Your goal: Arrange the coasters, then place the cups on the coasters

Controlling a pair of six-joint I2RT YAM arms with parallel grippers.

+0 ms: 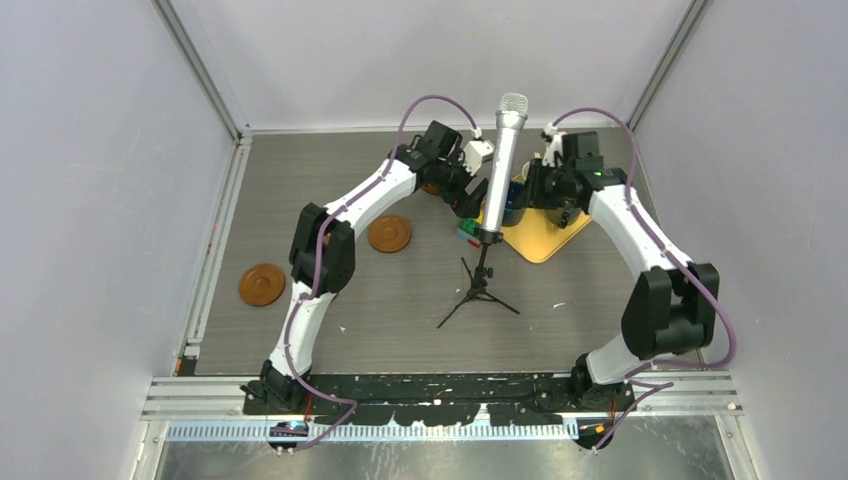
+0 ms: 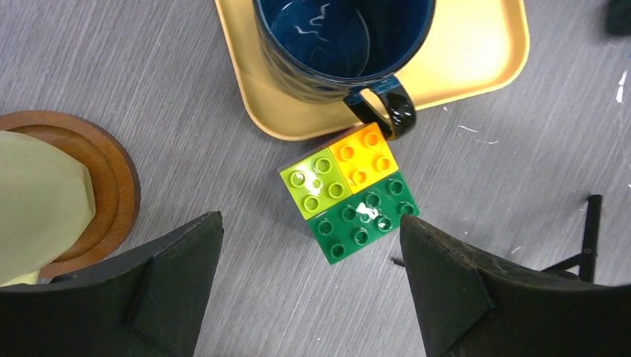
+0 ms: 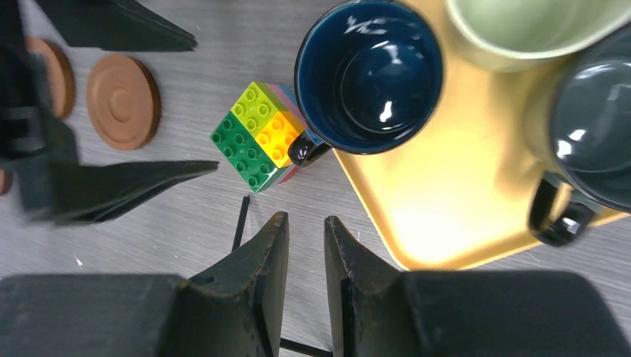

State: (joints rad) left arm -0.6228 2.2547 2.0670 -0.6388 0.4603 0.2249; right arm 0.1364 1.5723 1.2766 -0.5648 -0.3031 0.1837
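A dark blue cup (image 3: 368, 74) stands on the near-left corner of the yellow tray (image 3: 446, 208), handle toward a toy brick block (image 3: 257, 145). A pale green cup (image 3: 521, 22) and a dark grey-green cup (image 3: 595, 126) stand on the tray too. My left gripper (image 2: 309, 223) hangs open above the block, just short of the blue cup (image 2: 335, 44). Left of it, a pale yellowish cup (image 2: 37, 201) rests on a brown coaster (image 2: 111, 178). Two bare coasters (image 1: 389, 233) (image 1: 262, 284) lie to the left. My right gripper (image 3: 306, 223) hovers over the tray by the blue cup, jaws narrowly apart, holding nothing.
A silver microphone (image 1: 505, 150) on a black tripod (image 1: 478, 295) stands mid-table between the two arms, its legs close to both grippers. The green, lime and orange brick block (image 2: 350, 193) touches the tray's corner (image 2: 476, 44). Walls close in the table on three sides.
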